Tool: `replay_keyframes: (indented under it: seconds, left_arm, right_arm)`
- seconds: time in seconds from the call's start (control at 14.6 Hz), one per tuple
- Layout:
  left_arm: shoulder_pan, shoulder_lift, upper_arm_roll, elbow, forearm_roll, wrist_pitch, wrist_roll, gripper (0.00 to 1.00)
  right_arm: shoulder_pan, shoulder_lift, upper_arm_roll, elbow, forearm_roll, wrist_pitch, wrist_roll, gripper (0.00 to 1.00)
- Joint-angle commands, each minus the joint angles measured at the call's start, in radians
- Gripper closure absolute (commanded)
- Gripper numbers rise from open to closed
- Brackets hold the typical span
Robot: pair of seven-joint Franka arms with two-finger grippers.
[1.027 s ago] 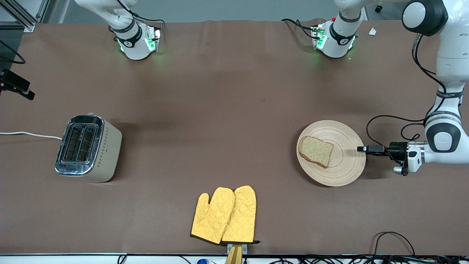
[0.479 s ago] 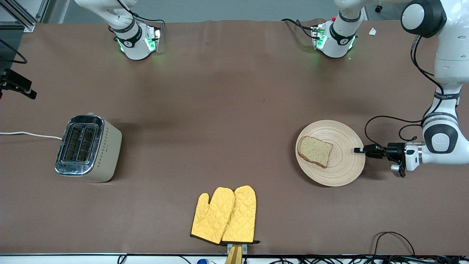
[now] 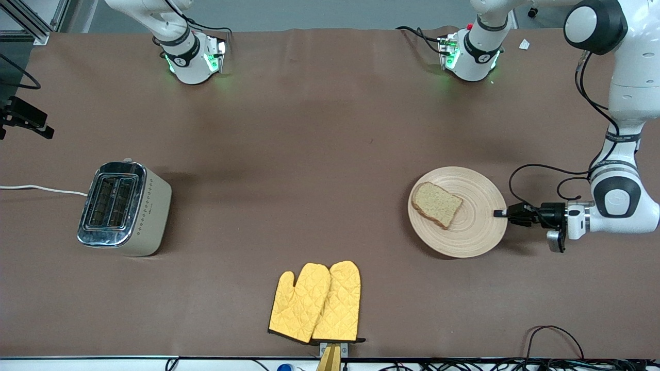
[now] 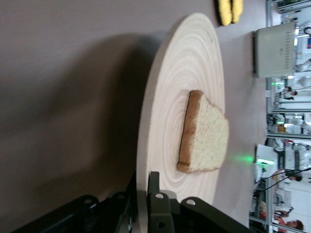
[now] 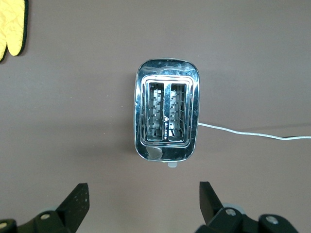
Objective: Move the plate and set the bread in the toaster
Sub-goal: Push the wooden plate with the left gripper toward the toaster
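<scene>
The light wooden plate (image 3: pixel 466 234) lies toward the left arm's end of the table, with the brown bread slice (image 3: pixel 437 204) on it. My left gripper (image 3: pixel 499 213) is shut on the plate's rim. In the left wrist view one finger sits over and one under the rim, with the gripper (image 4: pixel 143 182) on the plate (image 4: pixel 165 97) and the bread (image 4: pixel 204 136) lying flat. The cream toaster (image 3: pixel 124 207), with both slots empty, stands at the right arm's end. My right gripper (image 5: pixel 143 201) is open and empty, high over the table beside the toaster (image 5: pixel 166 116).
A pair of yellow oven mitts (image 3: pixel 315 302) lies near the table's front edge, about midway between toaster and plate. The toaster's white cord (image 3: pixel 41 189) runs off the table's end. Bare brown table lies between plate and toaster.
My left gripper has closed in on the plate's rim and moved the plate, with the bread, a little toward the right arm's end. The toaster and mitts have not moved.
</scene>
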Motion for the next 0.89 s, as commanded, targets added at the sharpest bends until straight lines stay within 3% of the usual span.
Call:
replay_keyframes:
  seconds: [0.0, 0.14, 0.41, 0.82]
  left_arm:
    - [-0.014, 0.002, -0.083, 0.006, -0.067, 0.0, -0.095, 0.99]
    - [-0.055, 0.005, -0.123, 0.006, -0.13, 0.034, -0.143, 0.99]
    - [-0.211, 0.006, -0.124, 0.006, -0.306, 0.121, -0.164, 0.99]
    - [-0.487, 0.012, -0.124, 0.006, -0.527, 0.38, -0.3, 0.99]
  right_arm:
    - [-0.007, -0.001, 0.004, 0.002, -0.013, -0.008, -0.01, 0.0]
    - [-0.002, -0.001, 0.004, 0.004, -0.013, -0.005, -0.009, 0.0]
    - [-0.005, -0.001, 0.004, -0.002, -0.005, -0.006, -0.009, 0.0]
    - [-0.007, 0.004, 0.004, -0.054, 0.007, 0.005, -0.07, 0.0]
